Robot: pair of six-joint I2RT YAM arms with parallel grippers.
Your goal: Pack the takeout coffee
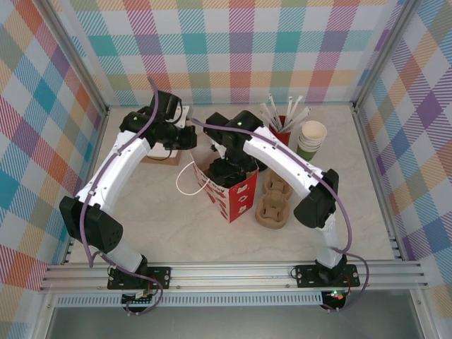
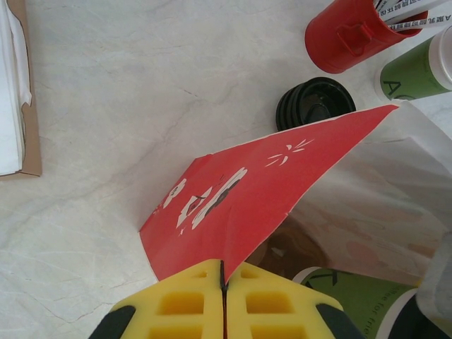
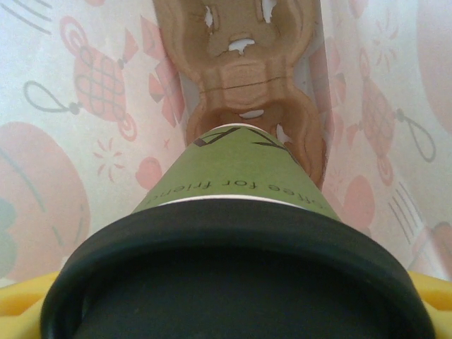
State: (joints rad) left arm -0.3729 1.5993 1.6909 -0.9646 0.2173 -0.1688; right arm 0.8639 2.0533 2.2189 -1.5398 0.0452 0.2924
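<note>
The takeout coffee [image 3: 236, 180] is a green paper cup with a black lid [image 3: 233, 275]. It stands upright inside the red paper bag [image 1: 236, 194]. My right gripper [image 1: 227, 169] reaches down into the bag and is shut on the cup near its lid, with yellow fingertips [image 3: 432, 289] showing at either side. Below the cup, a brown pulp carrier [image 3: 244, 85] lies on the bag's floor; whether the cup touches it I cannot tell. My left gripper [image 2: 224, 272] is shut on the bag's upper edge [image 2: 233, 198], holding the mouth open. The cup's green side [image 2: 353, 302] shows inside.
A stack of black lids [image 2: 314, 102] lies behind the bag. A red holder [image 1: 282, 128] with straws and a stack of lidless green cups [image 1: 311, 139] stand at the back right. Brown carriers [image 1: 272, 201] lie right of the bag, and napkins [image 2: 10, 92] to its left.
</note>
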